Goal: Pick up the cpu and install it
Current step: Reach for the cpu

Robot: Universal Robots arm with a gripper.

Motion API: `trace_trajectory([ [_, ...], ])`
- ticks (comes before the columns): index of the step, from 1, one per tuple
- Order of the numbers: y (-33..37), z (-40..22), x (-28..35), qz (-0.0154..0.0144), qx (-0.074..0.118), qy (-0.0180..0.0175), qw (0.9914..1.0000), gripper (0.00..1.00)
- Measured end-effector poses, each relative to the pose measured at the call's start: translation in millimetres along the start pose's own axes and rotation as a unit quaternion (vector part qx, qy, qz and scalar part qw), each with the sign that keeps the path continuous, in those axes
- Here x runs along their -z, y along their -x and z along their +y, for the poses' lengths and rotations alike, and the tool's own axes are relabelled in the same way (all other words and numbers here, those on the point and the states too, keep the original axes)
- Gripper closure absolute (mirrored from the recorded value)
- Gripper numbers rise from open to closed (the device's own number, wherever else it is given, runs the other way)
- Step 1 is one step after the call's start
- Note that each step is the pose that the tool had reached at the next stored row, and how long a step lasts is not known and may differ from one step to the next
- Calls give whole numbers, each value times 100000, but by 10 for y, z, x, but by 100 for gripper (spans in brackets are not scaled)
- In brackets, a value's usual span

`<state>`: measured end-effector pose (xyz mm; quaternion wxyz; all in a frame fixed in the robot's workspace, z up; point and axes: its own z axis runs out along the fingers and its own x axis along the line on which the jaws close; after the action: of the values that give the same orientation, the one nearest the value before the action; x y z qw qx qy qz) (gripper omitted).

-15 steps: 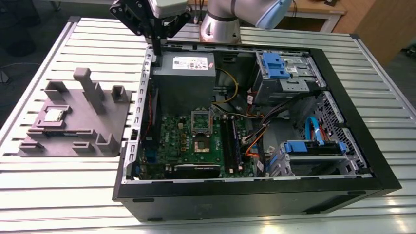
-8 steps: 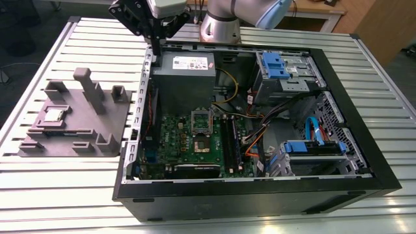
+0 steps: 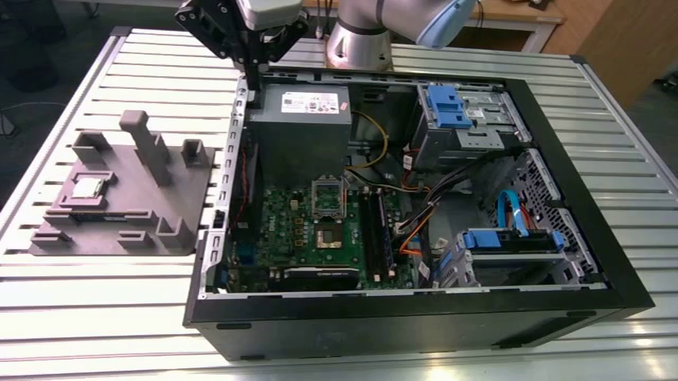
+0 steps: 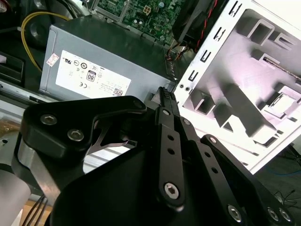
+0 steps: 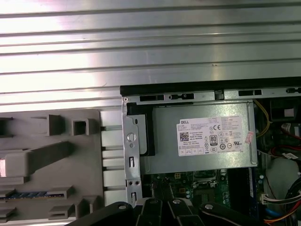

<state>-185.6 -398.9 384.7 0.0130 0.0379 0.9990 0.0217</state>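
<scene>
The cpu [image 3: 85,188], a small square chip with a silvery top, lies in a recess of the grey holder block [image 3: 122,198] on the exterior view's left, outside the computer case. My gripper [image 3: 254,79] hangs over the far left corner of the open case [image 3: 424,313], above the edge beside the power supply box [image 3: 300,119]. That is well away from the cpu. In the second wrist view its black fingers [image 4: 170,141] meet at the tips, shut and holding nothing. On the green motherboard, the socket [image 3: 330,235] lies uncovered with its metal bracket [image 3: 326,193] raised.
The case stands on a slatted metal table [image 3: 106,317]. Cables [image 3: 424,214], blue drive cages [image 3: 450,107] and a memory stick [image 3: 379,230] crowd the inside of the case. The holder block has tall posts [image 3: 143,143]. The arm's base [image 3: 360,40] stands behind the case.
</scene>
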Motion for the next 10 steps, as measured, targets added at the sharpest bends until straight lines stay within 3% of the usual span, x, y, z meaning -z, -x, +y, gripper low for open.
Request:
trace_trajectory([
  [10, -26, -2, -4, 0, -1, 1, 100000, 90],
])
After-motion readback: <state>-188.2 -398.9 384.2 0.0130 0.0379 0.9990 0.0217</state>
